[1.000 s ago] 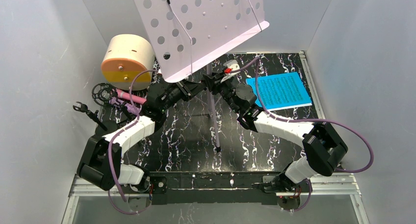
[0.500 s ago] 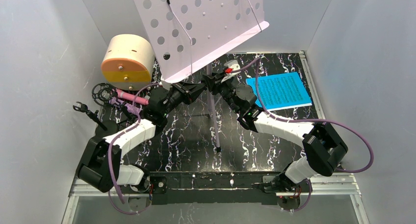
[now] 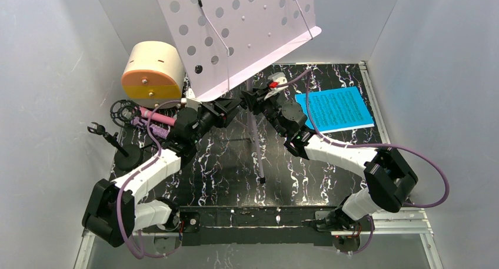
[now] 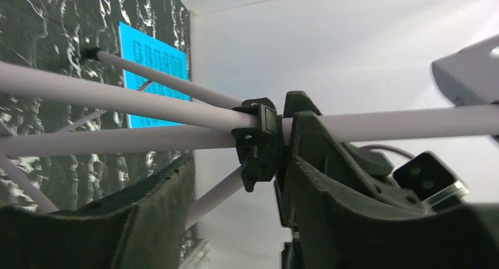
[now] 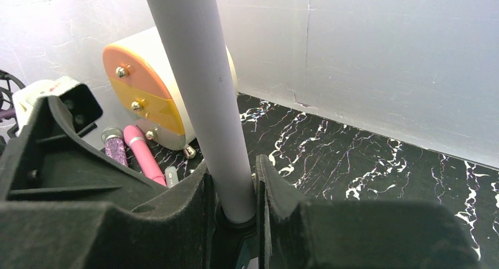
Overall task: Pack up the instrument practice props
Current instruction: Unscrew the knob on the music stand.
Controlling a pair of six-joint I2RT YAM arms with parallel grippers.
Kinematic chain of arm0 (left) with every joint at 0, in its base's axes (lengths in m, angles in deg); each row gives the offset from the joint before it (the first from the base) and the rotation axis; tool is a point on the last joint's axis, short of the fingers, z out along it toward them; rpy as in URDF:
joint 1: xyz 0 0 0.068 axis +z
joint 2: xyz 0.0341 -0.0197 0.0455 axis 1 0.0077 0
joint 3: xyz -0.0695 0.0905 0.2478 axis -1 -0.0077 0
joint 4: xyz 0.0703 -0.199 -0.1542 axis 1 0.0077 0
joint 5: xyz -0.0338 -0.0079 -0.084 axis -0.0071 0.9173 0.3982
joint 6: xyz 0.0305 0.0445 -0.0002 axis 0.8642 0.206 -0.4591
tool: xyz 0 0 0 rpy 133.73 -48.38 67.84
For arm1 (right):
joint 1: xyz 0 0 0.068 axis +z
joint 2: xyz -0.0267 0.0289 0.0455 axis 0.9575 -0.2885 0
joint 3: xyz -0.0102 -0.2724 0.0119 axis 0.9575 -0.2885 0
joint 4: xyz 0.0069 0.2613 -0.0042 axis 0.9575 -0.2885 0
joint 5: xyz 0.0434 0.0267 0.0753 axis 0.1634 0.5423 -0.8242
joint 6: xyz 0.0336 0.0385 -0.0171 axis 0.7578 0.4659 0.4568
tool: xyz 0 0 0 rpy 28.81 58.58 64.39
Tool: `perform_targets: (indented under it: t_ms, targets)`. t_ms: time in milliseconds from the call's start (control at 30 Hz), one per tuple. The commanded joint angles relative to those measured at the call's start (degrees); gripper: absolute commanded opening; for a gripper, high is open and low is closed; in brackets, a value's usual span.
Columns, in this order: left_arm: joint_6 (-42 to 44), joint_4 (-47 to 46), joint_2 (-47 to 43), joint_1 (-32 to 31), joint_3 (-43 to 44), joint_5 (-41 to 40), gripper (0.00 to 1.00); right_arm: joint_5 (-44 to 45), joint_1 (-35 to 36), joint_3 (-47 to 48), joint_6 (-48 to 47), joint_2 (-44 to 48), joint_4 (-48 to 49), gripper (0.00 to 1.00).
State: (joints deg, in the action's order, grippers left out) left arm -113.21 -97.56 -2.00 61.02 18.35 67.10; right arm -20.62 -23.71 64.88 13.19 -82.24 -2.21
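Lilac perforated music stand point(image 3: 247, 33) stood upright mid-table, its pole pinched between the right gripper's point(image 3: 254, 102) jaws, that arm stretched inward from the right. The left gripper point(image 3: 231, 108) reached in opposite, jaws spread near the pole's black collar point(image 4: 259, 136). Bare black marbled table point(image 3: 223, 175) lay in front, with white walls point(image 3: 59, 75) close on both sides.

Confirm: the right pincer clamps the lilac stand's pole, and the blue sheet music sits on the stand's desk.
No: the blue sheet music lies flat on the table, per the top external view. The right pincer does clamp the pole.
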Motion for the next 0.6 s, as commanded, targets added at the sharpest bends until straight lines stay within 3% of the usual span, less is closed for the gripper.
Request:
perform_targets:
  t_ms: [0, 200, 400, 567]
  targets:
    - [21.73, 2.75, -2.26, 1.58, 2.65, 4.92, 0.63, 3.6, -0.04, -0.82, 9.13, -0.29, -8.5, 0.01]
    - [56.45, 13.62, -5.79, 1.82, 7.29, 9.43, 0.77, 2.16, -0.04, -0.73, 7.45, -0.22, -8.1, 0.01]
    - [74.97, 10.12, -12.28, 1.73, 4.34, 12.23, 0.98, 1.76, -0.07, -0.31, 6.38, -0.24, -8.11, 0.01]
    - [89.82, 5.41, -14.09, 1.73, 1.88, 14.64, 0.97, 0.93, -0.07, 0.22, 5.84, -0.41, -8.37, 0.01]
